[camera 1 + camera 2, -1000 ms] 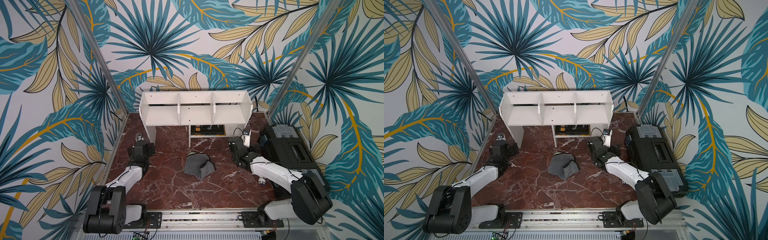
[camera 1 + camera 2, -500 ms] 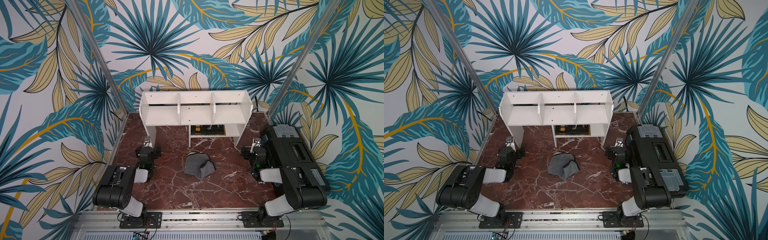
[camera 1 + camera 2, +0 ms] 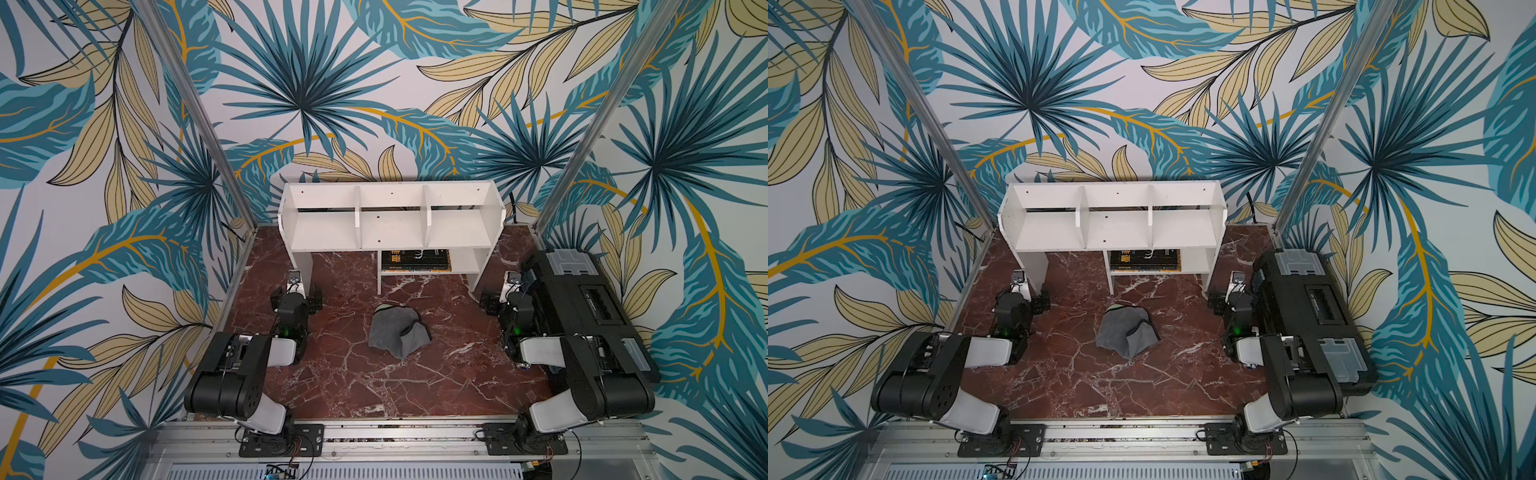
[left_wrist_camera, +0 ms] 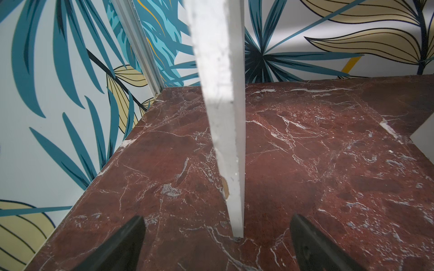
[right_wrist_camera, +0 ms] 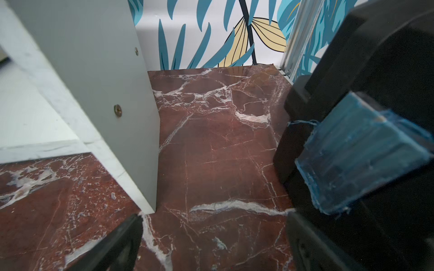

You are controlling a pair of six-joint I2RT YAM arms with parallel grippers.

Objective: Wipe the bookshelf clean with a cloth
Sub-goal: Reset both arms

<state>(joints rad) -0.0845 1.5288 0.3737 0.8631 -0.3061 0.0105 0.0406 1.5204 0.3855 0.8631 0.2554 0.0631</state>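
Tabletop (image 3: 353, 374): cloth (image 3: 399, 336) apart; left gripper (image 4: 217, 218), right gripper (image 5: 214, 214) spread, seemingly beside bookshelf (image 3: 390, 232).

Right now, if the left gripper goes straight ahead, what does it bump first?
Probably the white leg of the bookshelf: its edge stands straight ahead, lined up between the open jaws of the left gripper.

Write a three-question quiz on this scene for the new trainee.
1. True or false: the cloth lies inside the bookshelf.
2. How many upper compartments does the bookshelf have?
3. The left fingers are: A shut on the cloth; B open and empty; C holding a book.
Key: 1 false, it lies on the table in front; 2 three; 3 B.
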